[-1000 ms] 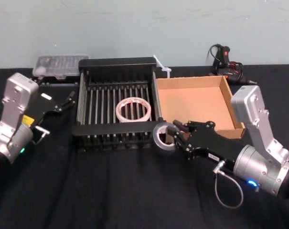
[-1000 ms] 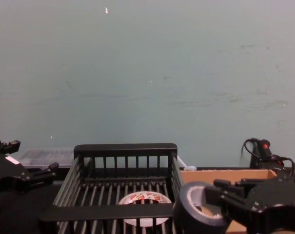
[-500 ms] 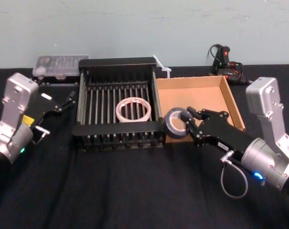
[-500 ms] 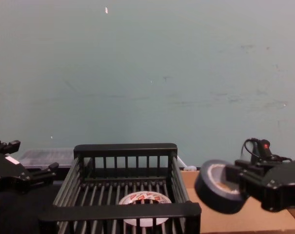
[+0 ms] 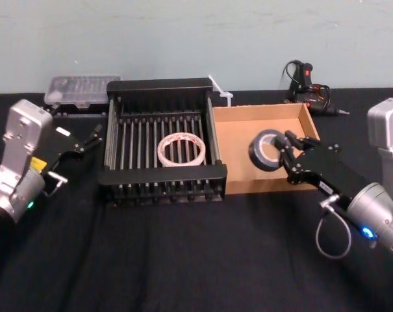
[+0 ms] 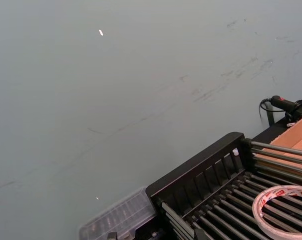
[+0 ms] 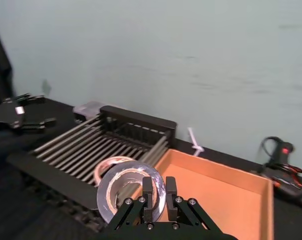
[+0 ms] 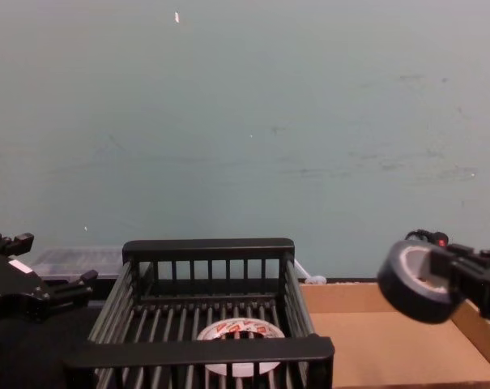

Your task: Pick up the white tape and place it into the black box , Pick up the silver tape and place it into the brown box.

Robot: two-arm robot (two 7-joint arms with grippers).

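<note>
1. Jaws of the right gripper (image 5: 282,155) are closed on the silver tape (image 5: 266,150), pinching the wall of the roll; the roll stands on edge, held in the air above the brown box (image 5: 269,188); the chest view shows it raised clear over the cardboard floor, toward the box's right side.
2. From the right wrist view, two black fingers (image 7: 149,194) clamp the roll's rim, one inside the ring and one outside; the pale inner core faces the camera.
3. White tape (image 5: 181,149) lies flat on the slatted floor of the black box (image 5: 159,84), near its middle; red print shows on it in the chest view.
4. Black box and brown box stand side by side on the dark bench (image 5: 183,260), their neighbouring walls touching or nearly so; the black one is on the left.
5. Left gripper (image 5: 92,138) hangs beside the black box's left wall, apart from it; its jaws are spread and hold nothing.
6. Behind the boxes, a clear plastic case (image 5: 79,88) sits at the back left; a black tool with red parts (image 5: 306,88) lies at the back right.
</note>
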